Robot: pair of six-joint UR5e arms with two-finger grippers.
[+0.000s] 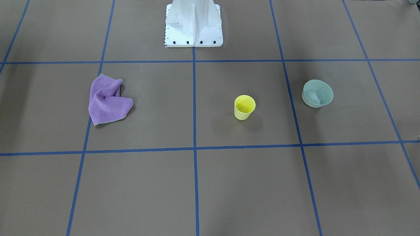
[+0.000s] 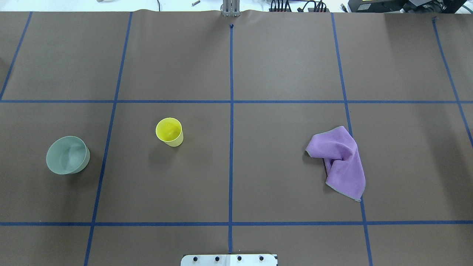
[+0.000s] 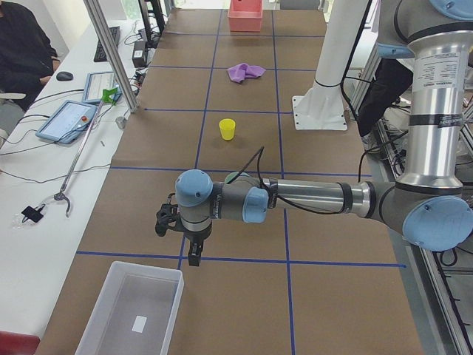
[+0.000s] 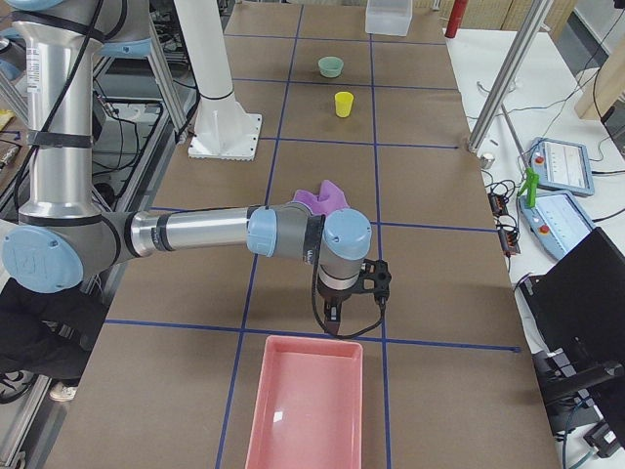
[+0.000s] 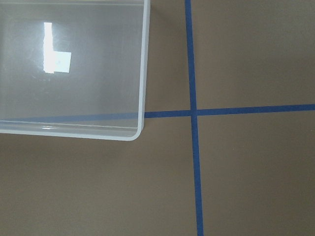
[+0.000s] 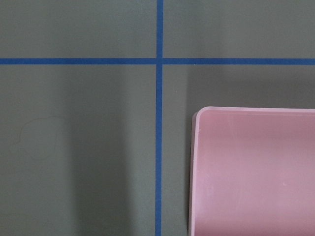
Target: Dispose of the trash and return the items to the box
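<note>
Standing at the robot's back and reading across the brown surface point(image 2: 258, 74) from its left end to its right: the clear bin point(image 3: 146, 266) sits at the far left end, and the left claw point(image 3: 194, 257) hangs just beside its near corner, pointing down. From the side I cannot tell whether that claw is spread or pressed together. Next come the green bowl point(image 2: 67, 155) and the yellow cup point(image 2: 169, 132), both with the mouth up and well apart from each other and from either bin. Right of the centre line lies the purple cloth point(image 2: 340, 162), crumpled across a blue tape line. The right claw point(image 4: 330, 318) hangs near the short end of the pink bin point(image 4: 256, 401); its spread cannot be judged either. Nothing has been picked up yet. Likely hazards: the light cup could tip or skid if one finger strikes its rim on the way down. The bowl's sloping wall may slip out of a shallow pinch. The cloth, taken by one fold, could trail and catch on a bin's rim. Nothing marks which bin takes trash, so a mis-sort is possible.
</note>
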